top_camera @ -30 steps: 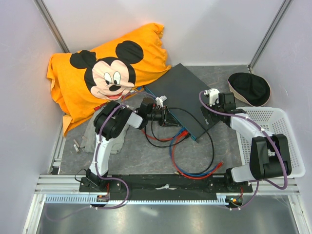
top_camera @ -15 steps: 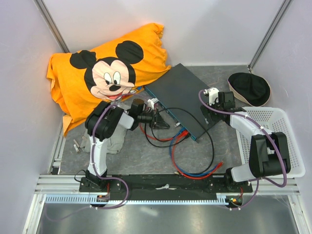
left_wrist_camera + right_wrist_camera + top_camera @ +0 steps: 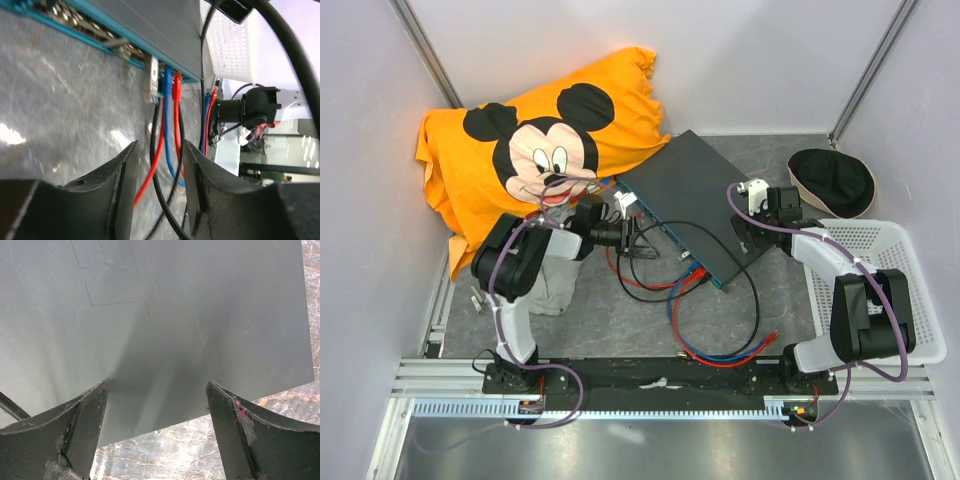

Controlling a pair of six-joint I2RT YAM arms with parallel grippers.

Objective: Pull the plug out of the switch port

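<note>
The switch (image 3: 690, 195) is a flat dark grey box lying at an angle on the table, its teal socket face (image 3: 670, 240) towards the left arm. In the left wrist view the teal face (image 3: 100, 36) holds a silver plug (image 3: 150, 82) with no cable on it, a blue plug (image 3: 166, 82) and a red plug (image 3: 176, 86). My left gripper (image 3: 642, 243) is open a short way off that face. The black, red and blue cables (image 3: 162, 150) run loose beyond its fingers (image 3: 125, 185). My right gripper (image 3: 748, 238) is open over the switch's near right corner (image 3: 150, 315).
An orange Mickey Mouse pillow (image 3: 540, 140) lies at the back left, touching the switch's far corner. A black round cap (image 3: 832, 180) and a white basket (image 3: 885, 270) are on the right. Cable loops (image 3: 720, 345) lie in front. A grey cloth (image 3: 535, 290) lies under the left arm.
My left arm has swung its elbow out to the left and drawn the gripper back a little from the teal face. The right arm and the switch have not moved.
</note>
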